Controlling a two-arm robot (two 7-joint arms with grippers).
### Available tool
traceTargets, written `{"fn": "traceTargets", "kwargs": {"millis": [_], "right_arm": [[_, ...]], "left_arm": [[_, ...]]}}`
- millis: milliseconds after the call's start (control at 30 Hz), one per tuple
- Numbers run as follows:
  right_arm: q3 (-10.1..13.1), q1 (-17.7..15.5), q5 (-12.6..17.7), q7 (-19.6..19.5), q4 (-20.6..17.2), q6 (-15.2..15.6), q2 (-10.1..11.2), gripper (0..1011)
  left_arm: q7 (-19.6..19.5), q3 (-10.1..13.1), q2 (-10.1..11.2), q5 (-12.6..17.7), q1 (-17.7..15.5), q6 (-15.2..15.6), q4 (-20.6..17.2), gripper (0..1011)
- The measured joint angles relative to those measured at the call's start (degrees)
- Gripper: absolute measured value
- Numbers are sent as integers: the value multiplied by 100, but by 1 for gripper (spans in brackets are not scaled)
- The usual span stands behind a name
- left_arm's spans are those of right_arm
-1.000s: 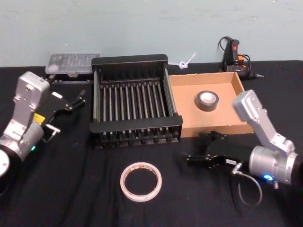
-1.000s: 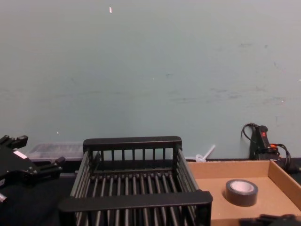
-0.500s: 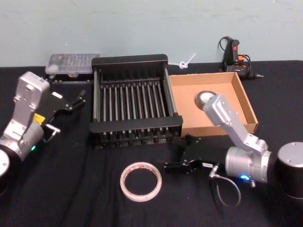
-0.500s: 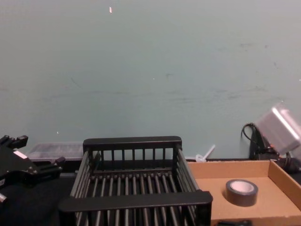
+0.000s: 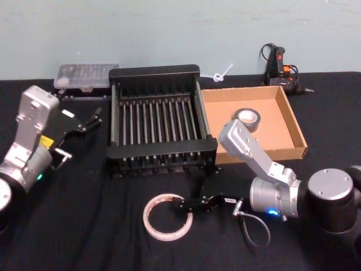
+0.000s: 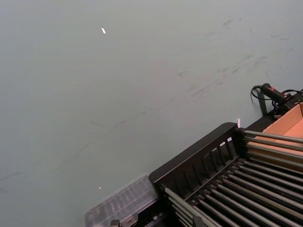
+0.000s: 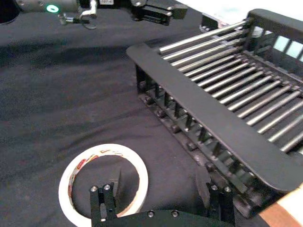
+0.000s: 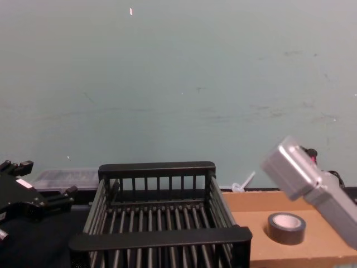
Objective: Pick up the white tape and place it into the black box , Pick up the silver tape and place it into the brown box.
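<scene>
White flat tape roll (image 5: 167,217) lies near the tabletop's (image 5: 84,214) front edge; right end effector (image 5: 181,205) spread open, empty, over its rim.

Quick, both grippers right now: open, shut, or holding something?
Left gripper: open, empty, parked left of the black box.
Right gripper: jaws open, empty, at the right edge of the white tape on the table.

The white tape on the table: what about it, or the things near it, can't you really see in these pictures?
- White tape: its right rim, head view, covered by the right gripper.
- White tape's print: red marks too small to read, right wrist view.
- Brown box: right part hidden by the right arm, chest view.
- Black box: cut off by the picture's edge, left wrist view.
</scene>
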Motion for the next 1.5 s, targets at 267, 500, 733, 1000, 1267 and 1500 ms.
{"fn": "traceTargets", "kwargs": {"millis": [267,500,733,1000,1267,1500], "right_arm": [[-155,96,-123,125,150,-36,-87,1000],[-223,138,-147,203,249,-19,-142,1002],[-264,153,-152,227,308,41,-174,1000],[-287,164,-166,233,329,55,-191,1002],[-289,164,-209,189,346,54,-222,1002],[-292,155,-246,160,345,59,-228,1002]], "left_arm": [[0,0,0,0,0,0,0,1001],[0,0,0,0,0,0,0,1001],[0,0,0,0,0,0,0,1001],[0,0,0,0,0,0,0,1001],[0,0,0,0,0,0,0,1001],[0,0,0,0,0,0,0,1001]]}}
